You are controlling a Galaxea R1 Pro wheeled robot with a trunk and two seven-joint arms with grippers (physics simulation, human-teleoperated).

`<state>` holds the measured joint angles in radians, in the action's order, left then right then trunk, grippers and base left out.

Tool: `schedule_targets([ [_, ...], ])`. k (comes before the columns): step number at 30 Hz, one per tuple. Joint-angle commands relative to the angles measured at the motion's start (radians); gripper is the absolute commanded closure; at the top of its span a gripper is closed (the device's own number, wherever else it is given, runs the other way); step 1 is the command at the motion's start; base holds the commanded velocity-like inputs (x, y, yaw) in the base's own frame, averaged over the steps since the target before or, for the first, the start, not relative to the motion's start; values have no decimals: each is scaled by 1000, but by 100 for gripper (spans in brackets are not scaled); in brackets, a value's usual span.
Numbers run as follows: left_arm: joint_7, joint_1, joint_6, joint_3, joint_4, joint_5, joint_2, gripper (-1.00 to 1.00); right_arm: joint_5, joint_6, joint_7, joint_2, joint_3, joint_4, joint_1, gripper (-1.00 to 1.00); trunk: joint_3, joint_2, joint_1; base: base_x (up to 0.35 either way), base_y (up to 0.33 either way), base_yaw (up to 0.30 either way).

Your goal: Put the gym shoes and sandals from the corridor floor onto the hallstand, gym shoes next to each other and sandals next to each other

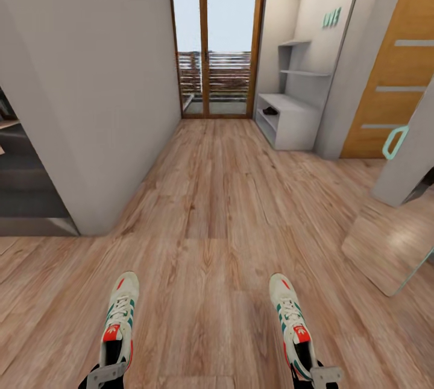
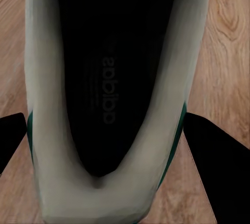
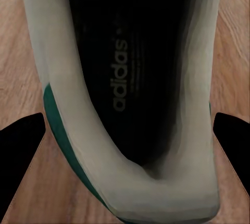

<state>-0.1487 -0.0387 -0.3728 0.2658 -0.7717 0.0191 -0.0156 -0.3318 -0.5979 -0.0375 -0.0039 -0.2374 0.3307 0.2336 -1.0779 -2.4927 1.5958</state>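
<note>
Low over the corridor floor (image 1: pixel 223 196), I have my left gripper (image 1: pixel 106 375) clamped on the left gym shoe's (image 1: pixel 119 316) heel and my right gripper (image 1: pixel 326 375) on the right gym shoe (image 1: pixel 292 322), both probably light, soft-collared, best pinched there.

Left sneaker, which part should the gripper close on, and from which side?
Take the left sneaker at its heel collar, coming from behind the heel, where the left gripper already sits. The shoe points away toward the glass door, its open mouth faces up, and the left wrist view shows a dark finger outside each heel wall, likely the narrowest, firmest span.
</note>
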Motion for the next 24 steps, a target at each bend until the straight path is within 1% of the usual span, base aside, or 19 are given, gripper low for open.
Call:
schedule_targets([
  [1, -11, 0, -1, 6, 0, 2, -1, 100, -10, -3, -4, 0, -5, -1, 1, 100, -1, 0, 0, 339, 0, 0],
  [24, -11, -1, -2, 5, 0, 2, -1, 100, -10, -5, -4, -1, -5, -1, 0, 100, -1, 0, 0, 339, 0, 0],
])
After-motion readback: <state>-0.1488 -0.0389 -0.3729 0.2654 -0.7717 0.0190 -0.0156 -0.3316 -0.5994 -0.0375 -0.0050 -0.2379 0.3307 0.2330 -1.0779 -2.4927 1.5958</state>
